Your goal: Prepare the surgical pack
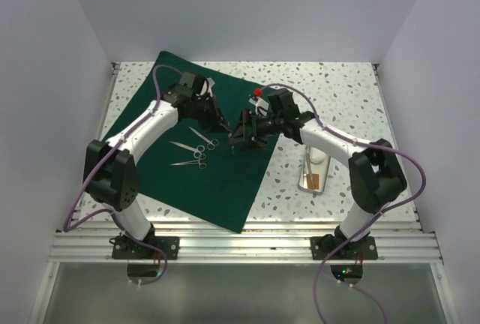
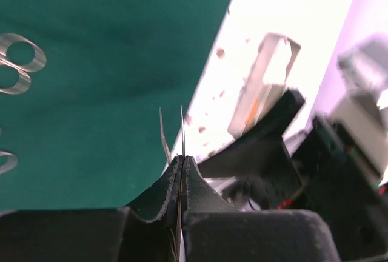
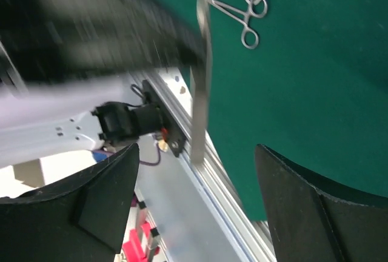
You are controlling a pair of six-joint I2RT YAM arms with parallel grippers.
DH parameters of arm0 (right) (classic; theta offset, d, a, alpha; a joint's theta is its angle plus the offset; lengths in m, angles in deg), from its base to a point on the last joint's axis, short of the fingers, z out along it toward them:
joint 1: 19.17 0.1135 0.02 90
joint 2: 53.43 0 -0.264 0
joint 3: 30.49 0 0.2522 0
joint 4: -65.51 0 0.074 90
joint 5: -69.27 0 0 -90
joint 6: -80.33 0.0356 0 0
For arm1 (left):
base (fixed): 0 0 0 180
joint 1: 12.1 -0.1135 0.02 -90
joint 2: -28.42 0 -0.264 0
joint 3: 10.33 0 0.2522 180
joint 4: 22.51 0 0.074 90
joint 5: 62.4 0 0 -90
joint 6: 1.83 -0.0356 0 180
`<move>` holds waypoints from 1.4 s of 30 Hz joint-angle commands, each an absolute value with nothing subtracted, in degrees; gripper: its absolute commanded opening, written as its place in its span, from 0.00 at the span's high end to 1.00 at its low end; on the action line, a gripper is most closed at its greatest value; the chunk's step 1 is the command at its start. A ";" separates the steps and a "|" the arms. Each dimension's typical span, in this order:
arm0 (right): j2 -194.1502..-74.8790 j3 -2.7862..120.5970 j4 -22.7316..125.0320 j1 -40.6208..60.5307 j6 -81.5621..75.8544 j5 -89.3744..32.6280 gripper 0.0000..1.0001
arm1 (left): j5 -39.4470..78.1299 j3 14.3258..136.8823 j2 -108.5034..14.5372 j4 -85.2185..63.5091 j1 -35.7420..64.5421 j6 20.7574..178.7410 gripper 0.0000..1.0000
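Now, cloth [image 1: 225,189]: spread flat, dark green.
L gripper [image 2: 182,160]: jaws closed on forceps [image 2: 182,130], over cloth.
R gripper [image 3: 195,151]: jaws wide apart, near forceps.
Scissors [image 1: 201,138]: lying on cloth.
Tray [image 1: 312,182]: just right of cloth.

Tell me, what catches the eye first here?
A big green cloth lies slantwise across the speckled table, with shiny scissors on it. Above it, the left tool pinches thin steel tweezers, and the right tool gapes open close by.
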State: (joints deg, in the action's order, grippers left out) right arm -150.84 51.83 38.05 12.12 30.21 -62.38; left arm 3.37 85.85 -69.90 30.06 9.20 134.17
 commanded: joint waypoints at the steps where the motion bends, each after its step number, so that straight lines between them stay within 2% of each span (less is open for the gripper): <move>1: -151.69 53.50 47.88 11.77 36.38 -66.87 0.21 | -1.57 83.51 -66.94 26.67 11.10 137.47 1.00; 4: -152.05 52.27 50.51 11.85 38.14 -67.58 0.24 | -1.67 83.24 -65.97 26.32 11.72 137.83 1.00; 6: -152.66 52.09 50.34 11.85 38.58 -67.23 0.33 | -2.36 82.98 -65.62 26.06 12.07 138.18 1.00; 7: -152.92 52.00 50.69 11.94 38.76 -67.40 0.38 | -2.89 82.71 -65.53 25.79 12.16 138.53 1.00; 8: -153.01 51.74 50.78 12.03 39.02 -67.49 0.51 | -3.16 82.63 -65.53 25.53 12.25 138.70 1.00; 10: -152.75 51.65 49.99 12.03 38.94 -66.35 0.66 | -3.77 82.45 -65.36 24.83 12.25 139.06 1.00; 11: -152.66 51.74 48.60 11.94 38.67 -66.17 0.78 | -4.04 82.45 -65.53 24.39 12.25 139.06 1.00; 14: -152.58 51.48 46.74 11.94 37.62 -65.47 0.80 | -4.56 82.89 -65.71 23.51 12.25 139.67 1.00; 16: -152.14 51.56 43.69 11.94 36.57 -63.99 0.94 | -5.44 83.67 -66.14 23.33 12.25 139.41 1.00; 17: -152.05 52.00 41.75 11.94 35.87 -62.93 0.99 | -5.44 84.29 -66.67 24.03 12.07 138.89 0.91; 19: -151.87 52.35 36.38 11.50 34.02 -60.47 1.00 | -3.08 85.78 -66.94 26.75 11.28 137.04 0.68; 20: -151.78 52.27 34.80 11.41 33.40 -59.94 1.00 | -2.29 86.05 -66.76 27.28 10.84 136.34 0.51; 22: -150.39 51.31 28.93 10.89 31.03 -56.79 1.00 | -0.26 87.19 -66.94 29.38 8.66 134.33 0.42; 28: -142.22 45.07 13.64 4.41 22.95 -46.42 1.00 | 8.78 86.50 -65.45 33.61 1.98 132.64 0.37; 29: -139.25 44.62 11.25 2.90 20.76 -42.22 1.00 | 10.36 86.32 -65.62 34.31 1.44 132.90 0.33; 34: -134.30 44.53 -2.89 -2.99 13.89 -24.10 1.00 | 17.40 85.00 -69.74 38.88 -0.14 133.78 0.31; 36: -133.42 42.43 -4.32 -4.40 12.75 -19.61 1.00 | 19.85 85.00 -72.19 39.59 -0.32 133.78 0.31; 42: -134.73 38.91 -1.00 -5.90 12.74 -18.01 0.92 | 23.47 85.96 -77.57 40.29 -0.94 132.47 0.32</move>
